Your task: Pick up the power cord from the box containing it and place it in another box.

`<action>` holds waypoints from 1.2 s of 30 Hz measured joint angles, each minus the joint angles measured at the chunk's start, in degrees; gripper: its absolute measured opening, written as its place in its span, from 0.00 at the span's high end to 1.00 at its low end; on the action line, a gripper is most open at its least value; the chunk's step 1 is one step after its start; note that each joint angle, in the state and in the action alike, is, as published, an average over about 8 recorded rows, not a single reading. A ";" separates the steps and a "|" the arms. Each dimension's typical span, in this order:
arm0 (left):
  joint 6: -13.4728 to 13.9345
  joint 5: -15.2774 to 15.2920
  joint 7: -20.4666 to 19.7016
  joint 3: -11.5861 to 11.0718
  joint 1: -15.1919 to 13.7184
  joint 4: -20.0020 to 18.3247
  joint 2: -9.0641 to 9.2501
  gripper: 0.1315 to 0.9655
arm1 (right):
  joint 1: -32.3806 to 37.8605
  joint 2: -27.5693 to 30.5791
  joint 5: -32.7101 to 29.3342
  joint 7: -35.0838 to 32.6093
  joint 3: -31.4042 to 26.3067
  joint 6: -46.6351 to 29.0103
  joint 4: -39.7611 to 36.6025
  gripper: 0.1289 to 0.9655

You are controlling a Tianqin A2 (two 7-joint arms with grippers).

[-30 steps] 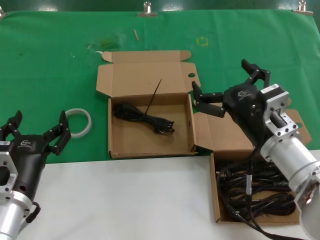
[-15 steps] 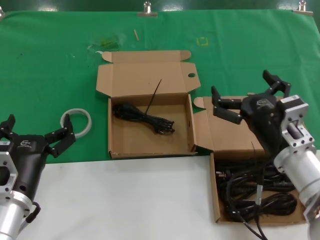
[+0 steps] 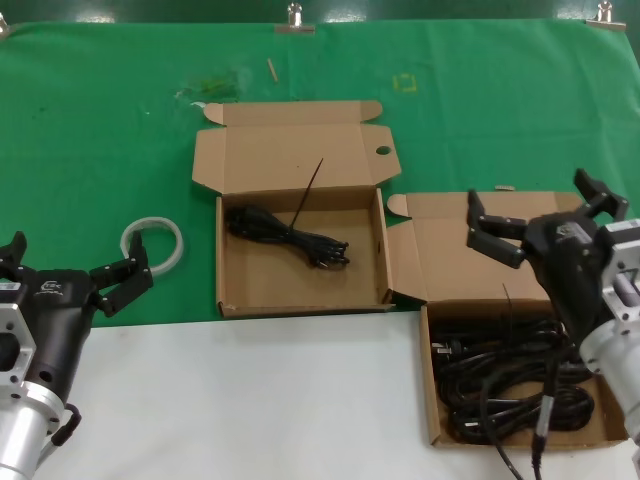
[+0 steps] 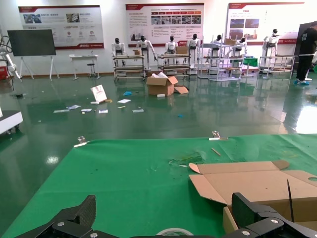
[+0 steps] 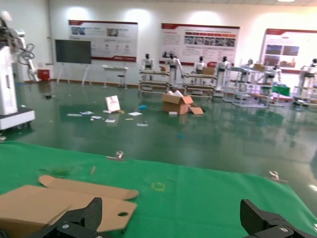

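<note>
The power cord point(image 3: 288, 233), light and floppy, lies in its box point(image 3: 300, 290); grip the bundled middle. Right hand point(image 3: 545, 222) hovers open right of it, left hand point(image 3: 70, 270) open too.

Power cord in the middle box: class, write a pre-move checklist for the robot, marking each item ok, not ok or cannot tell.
1. Power cord lies uncovered in the box with the flap hole, lid folded back: ok.
2. Right gripper open and empty: ok.
3. Right gripper above the cord: not ok; it hangs over the other box, above its lid.
4. Room in the other box: cannot tell; black cables already fill it.
5. Left gripper out of the way, by the white ring: ok.
</note>
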 joint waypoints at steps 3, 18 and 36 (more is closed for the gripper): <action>0.00 0.00 0.00 0.00 0.00 0.00 0.00 0.01 | -1.26 -0.52 -0.77 0.44 1.46 0.17 0.38 0.00; 0.00 0.00 0.00 0.00 0.00 0.00 0.00 0.00 | -4.70 -1.96 -2.87 1.67 5.47 0.63 1.44 0.00; 0.00 0.00 0.00 0.00 0.00 0.00 0.00 0.00 | -4.71 -1.97 -2.87 1.67 5.47 0.63 1.44 0.00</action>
